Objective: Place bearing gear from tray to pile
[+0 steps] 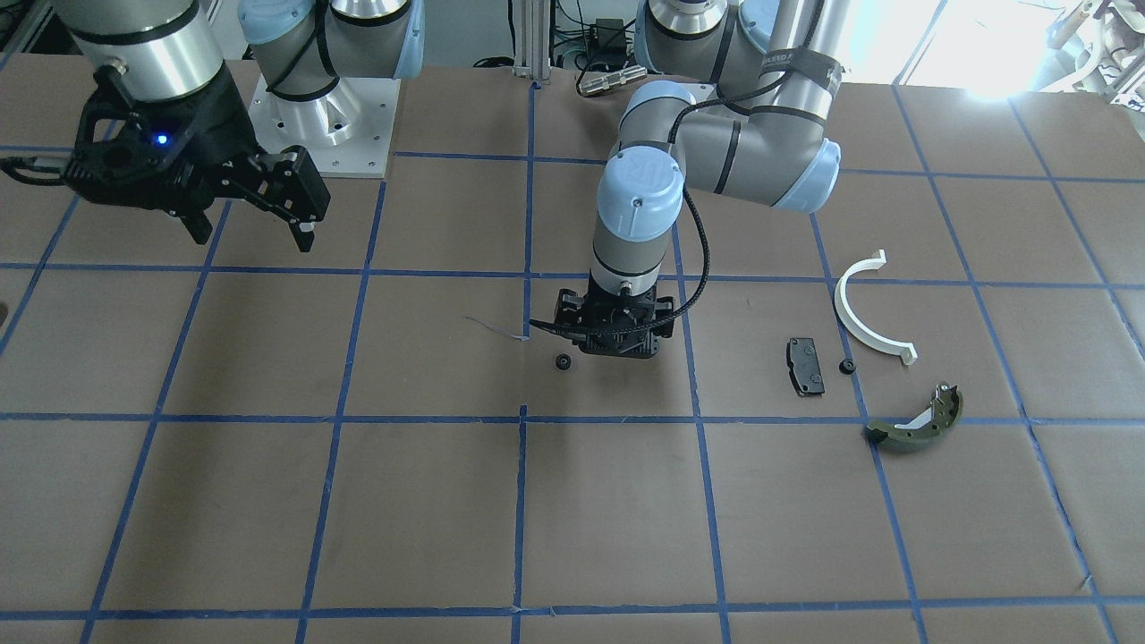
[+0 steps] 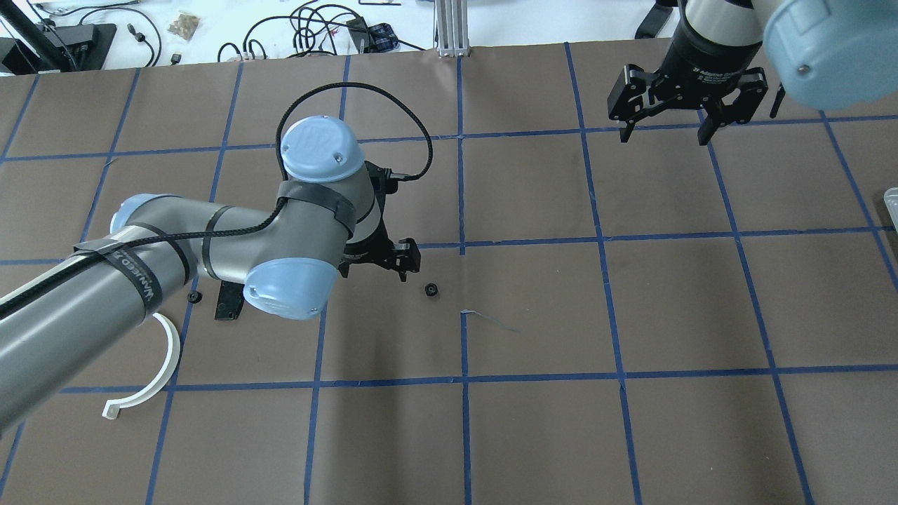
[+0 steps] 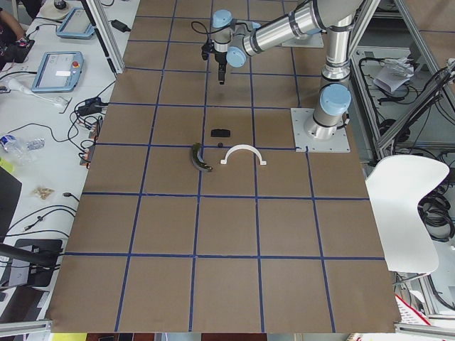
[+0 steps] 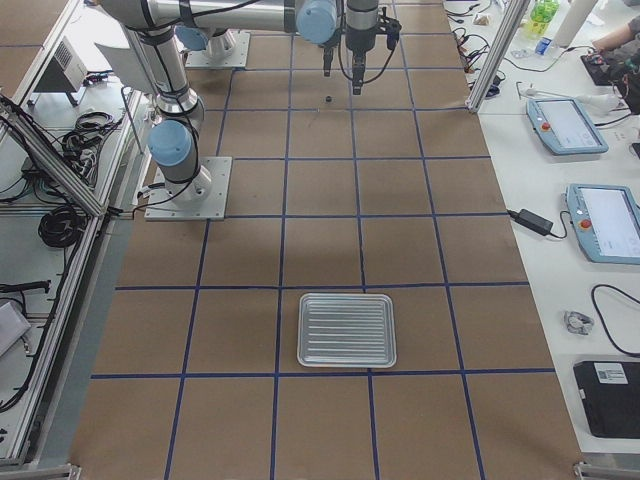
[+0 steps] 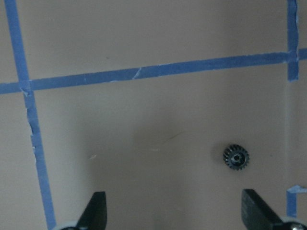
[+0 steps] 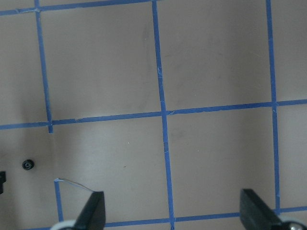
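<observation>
Bearing gear [image 5: 236,157], just beyond left fingers [image 5: 97,209] — apart

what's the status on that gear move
Left gripper open, empty, low near small black toothed gear lying on brown table. Right gripper open, raised. Nothing in the way.

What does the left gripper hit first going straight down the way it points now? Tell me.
Probably the bare table. The left gripper is open and points down at it. The bearing gear lies off-centre, near one finger, which might clip it; depth is unclear.
</observation>
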`<state>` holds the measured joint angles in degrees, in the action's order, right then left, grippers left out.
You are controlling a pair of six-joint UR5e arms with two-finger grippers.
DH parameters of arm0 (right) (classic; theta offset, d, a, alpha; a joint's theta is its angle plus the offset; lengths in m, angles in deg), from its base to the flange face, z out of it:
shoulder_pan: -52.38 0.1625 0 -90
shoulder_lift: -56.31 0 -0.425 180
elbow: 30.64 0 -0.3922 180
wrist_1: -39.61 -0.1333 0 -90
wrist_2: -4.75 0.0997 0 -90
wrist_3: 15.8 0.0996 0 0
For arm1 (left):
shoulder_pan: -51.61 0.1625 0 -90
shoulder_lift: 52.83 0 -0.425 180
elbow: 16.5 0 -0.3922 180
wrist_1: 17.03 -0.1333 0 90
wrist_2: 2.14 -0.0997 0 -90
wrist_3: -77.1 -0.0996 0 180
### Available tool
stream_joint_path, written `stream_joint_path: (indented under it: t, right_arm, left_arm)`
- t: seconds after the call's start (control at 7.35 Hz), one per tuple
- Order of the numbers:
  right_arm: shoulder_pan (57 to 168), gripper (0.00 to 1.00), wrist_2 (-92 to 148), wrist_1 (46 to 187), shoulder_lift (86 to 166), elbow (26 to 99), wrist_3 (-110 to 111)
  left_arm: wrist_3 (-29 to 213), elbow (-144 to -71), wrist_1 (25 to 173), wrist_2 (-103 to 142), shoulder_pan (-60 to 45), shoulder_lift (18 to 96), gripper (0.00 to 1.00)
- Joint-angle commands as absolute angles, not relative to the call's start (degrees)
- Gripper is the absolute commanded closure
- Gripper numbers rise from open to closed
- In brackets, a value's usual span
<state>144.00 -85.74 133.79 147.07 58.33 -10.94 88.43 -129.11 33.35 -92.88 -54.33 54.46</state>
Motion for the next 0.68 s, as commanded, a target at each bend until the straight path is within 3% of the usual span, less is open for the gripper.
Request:
stream_joint_path:
  t: [0.0,0.54]
  right_arm:
    - [146.25,0.00,-85.95,133.56,148.85,59.00,-11.75]
    - [145.81,0.00,-86.03,134.79,148.85,61.38,-22.13]
  left_arm:
    - [90.36,-128.91,28.95,-93.19,-56.49,57.98,0.00]
    - [91.07,-128.91,25.07,-92.93,-58.42,61.15,0.00]
